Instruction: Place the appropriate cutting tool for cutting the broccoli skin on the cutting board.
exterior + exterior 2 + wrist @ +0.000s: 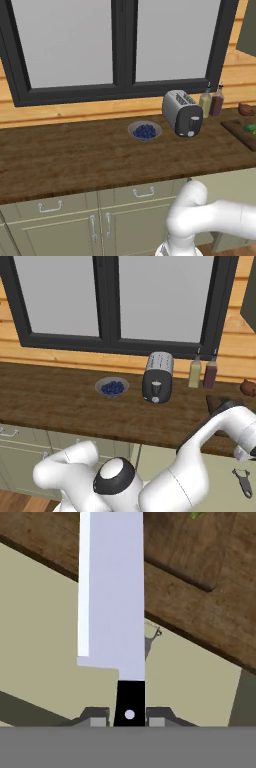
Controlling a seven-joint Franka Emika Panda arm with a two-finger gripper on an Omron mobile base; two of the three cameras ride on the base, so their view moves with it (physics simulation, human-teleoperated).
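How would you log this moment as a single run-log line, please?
tool: shut on knife | knife: blade out over open drawer and counter edge, short of cutting board | broccoli: on board | peeler: lying in open drawer below counter

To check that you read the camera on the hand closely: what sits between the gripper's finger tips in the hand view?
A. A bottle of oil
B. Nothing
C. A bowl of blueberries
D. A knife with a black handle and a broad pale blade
D: in the hand view the knife runs up from between the tips of the gripper, its black handle clamped there.
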